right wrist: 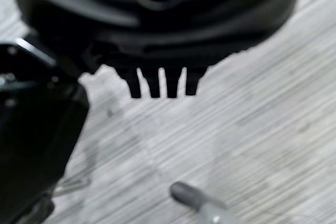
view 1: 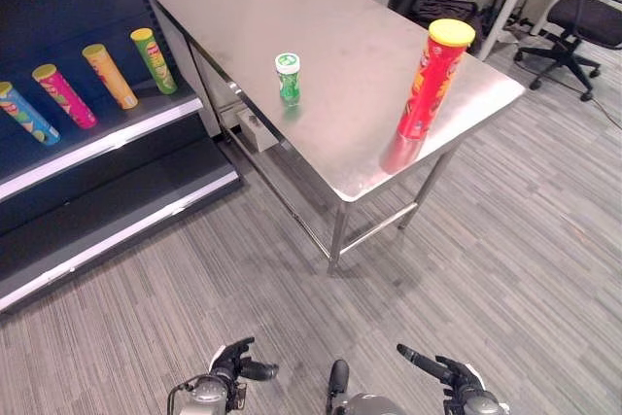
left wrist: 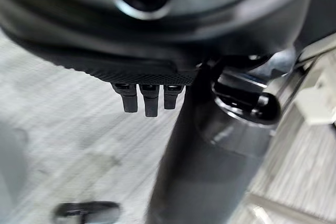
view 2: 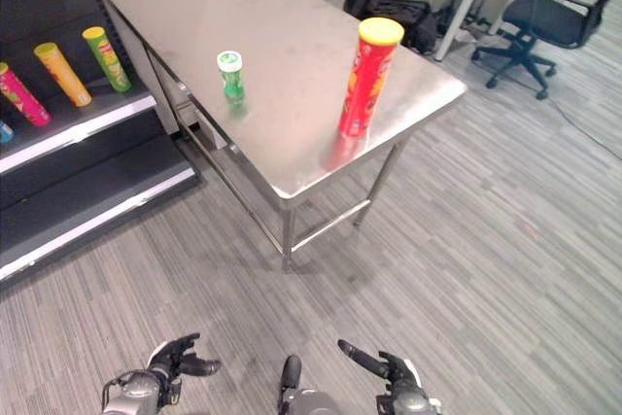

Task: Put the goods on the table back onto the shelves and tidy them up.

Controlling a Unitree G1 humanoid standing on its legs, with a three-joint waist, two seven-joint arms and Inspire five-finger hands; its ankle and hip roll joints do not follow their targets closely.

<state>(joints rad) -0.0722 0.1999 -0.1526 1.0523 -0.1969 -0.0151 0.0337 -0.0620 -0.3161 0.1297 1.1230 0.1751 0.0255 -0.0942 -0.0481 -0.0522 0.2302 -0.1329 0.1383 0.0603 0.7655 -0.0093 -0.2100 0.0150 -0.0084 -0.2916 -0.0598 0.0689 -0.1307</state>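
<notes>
Nearest to us, our left hand (view 1: 236,364) and right hand (view 1: 442,370) hang low over the floor (view 1: 505,240), well short of the table. Both are empty with fingers loosely extended, which we read as a resting pose with no reach begun.

Two goods stand upright on the tabletop (view 1: 321,7), well apart from each other: a tall red can with a yellow lid (view 1: 432,80) near the corner on our right, and a small green bottle with a white cap (view 1: 288,78) close to the left edge. Standing makes both easy to take from the side, though the tall can looks the likelier to tip if nudged. Neither is shelved, so we judge the task hardly started.

To our left, the shelf (view 1: 107,138) carries a row of cans (view 1: 87,89) standing upright, spaced evenly. That is probably the arrangement to match, and the tier below is bare.

Steel tabletop is smooth and reflective, so things may slide on it. Striped grey carpet covers the floor, and office chairs (view 1: 578,26) stand behind the table.
</notes>
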